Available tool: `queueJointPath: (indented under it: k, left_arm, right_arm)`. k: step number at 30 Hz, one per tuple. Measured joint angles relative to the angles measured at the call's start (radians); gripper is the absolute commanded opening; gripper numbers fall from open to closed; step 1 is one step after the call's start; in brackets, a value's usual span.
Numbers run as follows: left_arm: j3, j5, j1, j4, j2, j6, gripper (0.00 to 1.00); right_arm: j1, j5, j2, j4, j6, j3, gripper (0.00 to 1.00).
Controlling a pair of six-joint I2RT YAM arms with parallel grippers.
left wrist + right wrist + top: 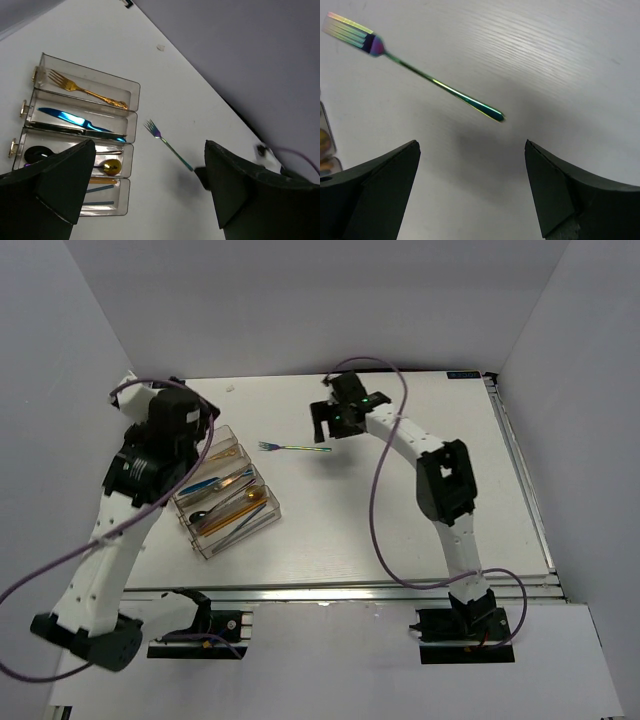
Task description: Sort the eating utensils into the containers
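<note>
**1. Bench.** The white bench [400, 530] carries a clear organiser tray [243, 537], set at an angle left of centre, and one loose iridescent fork [295, 448].

**2. Tray contents** (left wrist view, farthest compartment first).
- Compartment one: a gold fork [85, 91], lying lengthwise.
- Compartment two: a blue knife [75, 120].
- Compartment three: a black spoon [35, 154] and a gold spoon [111, 166].
- Compartment four: thin sticks [100, 203] in gold and blue, partly hidden behind one finger of the left arm.

Compartment four is the nearest.

**3. Iridescent fork.** It lies flat on the bare bench outside the tray, near the tray's far end. It sits between the tray and the right jaws. The tines point toward the tray and the handle end points toward the right arm. The fork touches neither the tray nor either arm.

**4. Left jaws.** They are spread fully wide, with nothing held between the fingers. They hang above the tray, looking across its compartments toward the loose fork.

**5. Right jaws.** They are spread fully wide and are empty. They hang over the bench close to the fork's handle end. In the right wrist view the handle tip lies ahead of the gap and clear of both fingers.
</note>
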Motion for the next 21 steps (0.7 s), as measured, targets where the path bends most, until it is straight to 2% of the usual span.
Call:
queueJointPath:
  k: [3, 8, 12, 21]
  left_arm:
    - [-0.165, 0.125, -0.002, 0.073, -0.124, 0.056, 0.98]
    - [-0.351, 0.283, -0.002, 0.077, -0.177, 0.1, 0.98]
    - [-0.362, 0.34, -0.002, 0.045, -0.195, 0.136, 0.98]
    - [-0.397, 0.441, -0.002, 0.043, -0.269, 0.178, 0.98]
  right_arm:
    - [0.046, -0.081, 0.095, 0.028, -0.196, 0.067, 0.89]
    - [0.082, -0.197, 0.169, 0.026, -0.417, 0.118, 0.88]
    - [0.068, -0.245, 0.223, 0.045, -0.516, 0.199, 0.87]
    - [0.063, -0.295, 0.249, 0.113, -0.64, 0.201, 0.88]
